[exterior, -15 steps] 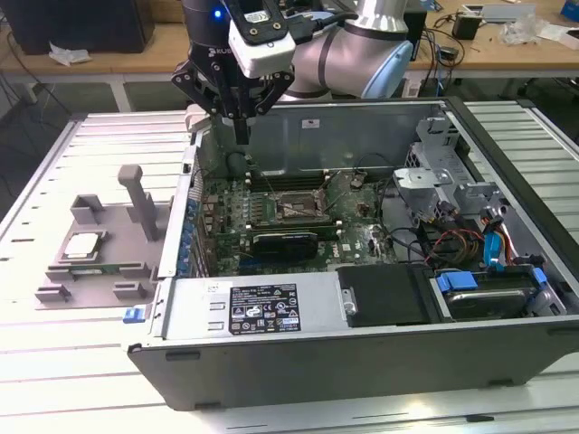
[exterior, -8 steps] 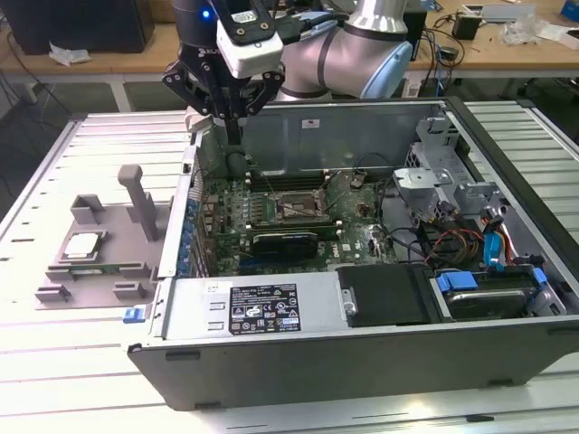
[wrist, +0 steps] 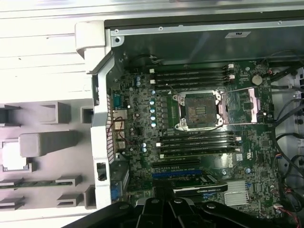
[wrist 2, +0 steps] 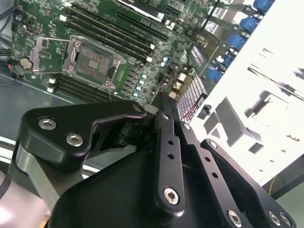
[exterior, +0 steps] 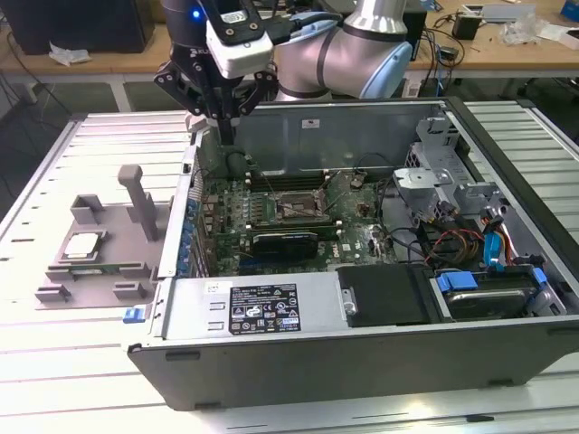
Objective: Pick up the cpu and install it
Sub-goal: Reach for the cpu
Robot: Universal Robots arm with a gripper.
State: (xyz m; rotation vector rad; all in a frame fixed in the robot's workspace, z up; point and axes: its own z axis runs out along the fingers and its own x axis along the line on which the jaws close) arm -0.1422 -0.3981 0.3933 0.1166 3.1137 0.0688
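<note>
As the computer case [exterior: 362, 362] is laid open beside the grey tray [exterior: 118, 231], the gripper [exterior: 223, 134], pressed together and empty, is held over the case's tray-side wall. The cpu [exterior: 82, 244] is seated, unpicked, in a recess by the tray's edge away from the case.

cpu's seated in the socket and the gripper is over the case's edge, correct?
Not seated. The cpu lies in the grey tray outside the case, as the exterior view shows; the socket is empty in the first wrist view. The gripper does hang over the case's edge.
</note>
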